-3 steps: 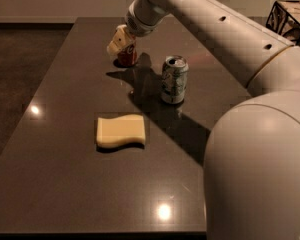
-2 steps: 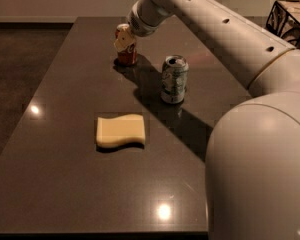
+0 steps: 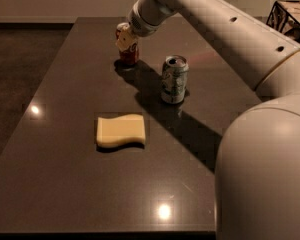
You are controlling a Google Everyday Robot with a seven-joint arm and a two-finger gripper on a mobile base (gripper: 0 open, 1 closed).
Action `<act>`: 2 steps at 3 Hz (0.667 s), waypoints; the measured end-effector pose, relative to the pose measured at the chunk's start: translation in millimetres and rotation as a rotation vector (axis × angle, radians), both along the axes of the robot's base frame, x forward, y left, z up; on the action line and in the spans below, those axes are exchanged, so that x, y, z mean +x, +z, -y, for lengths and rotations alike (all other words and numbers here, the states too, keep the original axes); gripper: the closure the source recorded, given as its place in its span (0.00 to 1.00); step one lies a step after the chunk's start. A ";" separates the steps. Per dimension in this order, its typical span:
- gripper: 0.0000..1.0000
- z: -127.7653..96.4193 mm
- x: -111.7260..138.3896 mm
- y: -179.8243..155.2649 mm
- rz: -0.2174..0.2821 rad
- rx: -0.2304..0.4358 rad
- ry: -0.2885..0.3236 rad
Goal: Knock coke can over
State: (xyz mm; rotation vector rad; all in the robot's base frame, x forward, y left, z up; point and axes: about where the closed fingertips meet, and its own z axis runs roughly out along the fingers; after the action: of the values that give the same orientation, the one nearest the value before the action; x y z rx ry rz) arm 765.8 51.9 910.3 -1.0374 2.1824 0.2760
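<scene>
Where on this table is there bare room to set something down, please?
The widest bare stretch of the table is its near edge, in front of the sponge. The left strip, from sponge to coke can, is bare too. Crowded: the far middle, where the gripper sits at the coke can, with the silver-and-green can to its right.

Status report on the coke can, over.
Gripper at top of coke can. Can upright, not yet down. Silver-green can, yellow sponge apart; nothing blocking.
</scene>
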 end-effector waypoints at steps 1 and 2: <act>1.00 1.5 -24.9 16.3 0.004 -0.109 0.066; 1.00 9.7 -48.0 22.5 -0.031 -0.241 0.126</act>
State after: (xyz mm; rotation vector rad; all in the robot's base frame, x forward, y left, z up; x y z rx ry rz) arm 717.8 42.2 932.8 -1.3146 2.2201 0.0866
